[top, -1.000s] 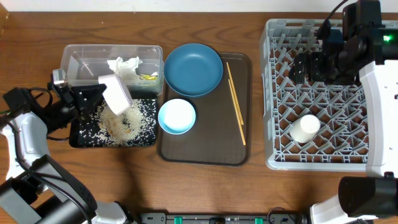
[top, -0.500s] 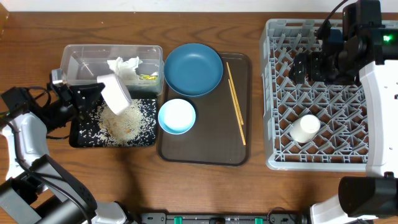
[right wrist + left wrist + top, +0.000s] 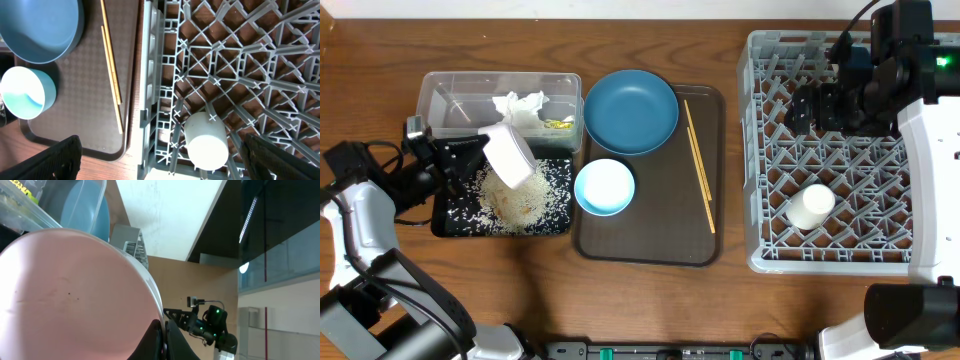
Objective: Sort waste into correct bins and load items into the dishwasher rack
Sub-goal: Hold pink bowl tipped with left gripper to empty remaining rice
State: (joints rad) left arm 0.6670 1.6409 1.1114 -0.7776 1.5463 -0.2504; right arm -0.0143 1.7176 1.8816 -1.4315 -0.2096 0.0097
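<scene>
White bowl [image 3: 507,153] in left gripper [image 3: 472,155]

One wooden table [image 3: 640,30] is shown from above. One large square grey plastic lattice rack [image 3: 756,150] is counted, and one small white cup [image 3: 811,207]. One brown rectangular serving tray [image 3: 650,235] is seen, and one blue round plate [image 3: 631,110]. Two bowls are counted: one light-blue round bowl [image 3: 604,187] and one cream-white round bowl [image 3: 507,153]. Two thin wooden chopsticks [image 3: 699,165] are seen. Two bins are counted: one clear rectangular plastic tub [image 3: 500,78] and one shallow black rectangular tray [image 3: 445,222]. One crumpled white tissue [image 3: 519,104] and one small yellow wrapper [image 3: 556,124] are seen. The loose white rice grains [image 3: 520,200] are too many to be counted. Two robot arms are visible: the left arm [image 3: 365,215] and the right arm [image 3: 930,120].
</scene>
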